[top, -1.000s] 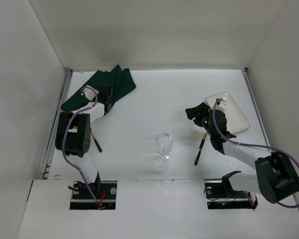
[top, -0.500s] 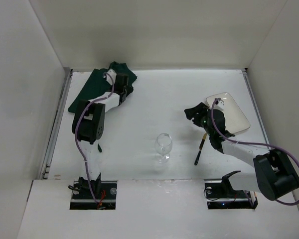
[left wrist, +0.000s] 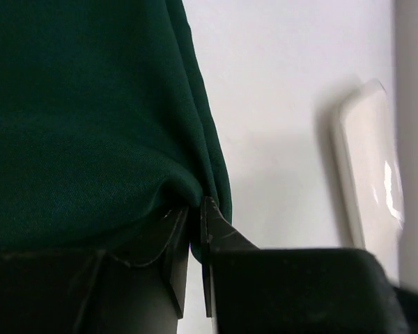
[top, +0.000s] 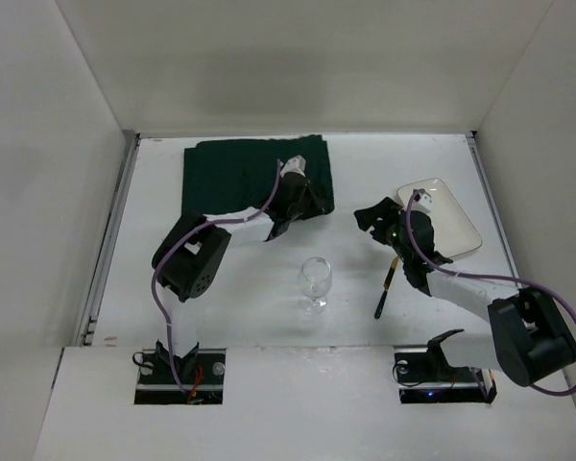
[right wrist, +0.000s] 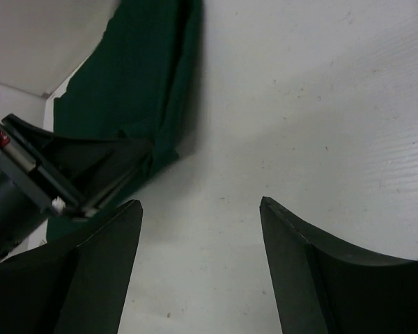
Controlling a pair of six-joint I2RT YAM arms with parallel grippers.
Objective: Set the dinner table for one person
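Fingers (left wrist: 175, 254) of the left gripper (top: 307, 202) were pinched shut on the edge of the dark green placemat (top: 240, 173), which lay spread at 11 o'clock from the wine glass (top: 316, 279). The right gripper (top: 370, 219) hung with its 2 fingers (right wrist: 101, 264) spread wide, holding nothing, beside the plate (top: 456, 221) at 2 o'clock. A dark utensil (top: 384, 293) lay at 3 o'clock. The dinner table (top: 259, 317) bore all of these, and the glass stood upright near its centre.

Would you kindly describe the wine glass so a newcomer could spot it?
Look at the white dinner table. Near its front middle, in front of the green placemat, stands the wine glass. It alone is clear, stemmed and upright; the plate and the dark utensil to its right lie flat.
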